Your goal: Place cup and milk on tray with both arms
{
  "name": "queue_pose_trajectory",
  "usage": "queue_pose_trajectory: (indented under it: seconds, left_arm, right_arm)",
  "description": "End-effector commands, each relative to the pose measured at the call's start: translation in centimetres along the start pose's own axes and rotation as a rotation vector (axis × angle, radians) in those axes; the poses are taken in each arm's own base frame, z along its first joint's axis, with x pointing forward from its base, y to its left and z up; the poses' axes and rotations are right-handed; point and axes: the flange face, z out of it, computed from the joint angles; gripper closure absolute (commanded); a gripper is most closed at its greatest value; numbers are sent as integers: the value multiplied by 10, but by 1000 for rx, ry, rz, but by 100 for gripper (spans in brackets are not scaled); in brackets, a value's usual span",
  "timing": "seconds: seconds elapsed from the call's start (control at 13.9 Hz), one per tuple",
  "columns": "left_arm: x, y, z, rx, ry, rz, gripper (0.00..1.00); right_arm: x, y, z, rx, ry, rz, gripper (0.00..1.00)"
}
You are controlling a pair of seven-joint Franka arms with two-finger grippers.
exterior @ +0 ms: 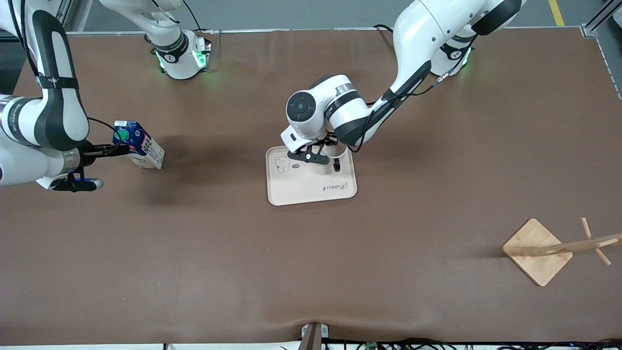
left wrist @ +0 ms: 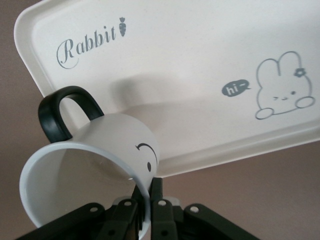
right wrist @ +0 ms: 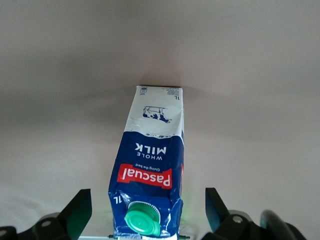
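The beige tray [exterior: 311, 187] with its "Rabbit" lettering lies at the table's middle. My left gripper [exterior: 326, 154] is over the tray's edge nearest the robots' bases, shut on the rim of the white cup [exterior: 340, 154]. In the left wrist view the cup [left wrist: 100, 165] hangs tilted from that gripper [left wrist: 147, 192], smiley face and black handle showing, with the tray [left wrist: 190, 80] beneath; I cannot tell whether it touches the tray. The blue milk [exterior: 143, 148] stands upright toward the right arm's end. My right gripper [exterior: 121, 141] is open near its top, not yet around it.
A square wooden base with a pegged pole [exterior: 537, 250] stands toward the left arm's end, nearer to the front camera than the tray. Brown table surface [exterior: 311, 272] spreads between the milk, the tray and the stand.
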Motion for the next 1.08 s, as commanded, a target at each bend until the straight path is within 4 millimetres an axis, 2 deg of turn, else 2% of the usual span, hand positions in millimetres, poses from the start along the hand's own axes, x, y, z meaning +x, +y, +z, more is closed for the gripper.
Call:
queue_pose_trajectory:
  seconds: [0.0,0.36,0.65,0.79,0.94,1.01]
  left_arm:
    - [2,9,16,66,18,-25,100]
    - [0,13,21,75,17,-23,100]
    - [4,8,18,67,23,-31,100]
    - [6,6,16,65,27,-36,100]
    - [7,5,9,60,37,-40,44]
    - [9,4,1,52,48,-45,0]
  right_arm:
    - [-27,-3,4,-11,27,-21,0]
    - [-32,-2,27,-9,45,-15,0]
    - [-49,-3,19,-5,76,-8,0]
    - [-58,-4,22,-3,87,-6,0]
    - [-61,-2,29,-2,121,5,0]
    - [-63,-1,28,-1,133,7,0]
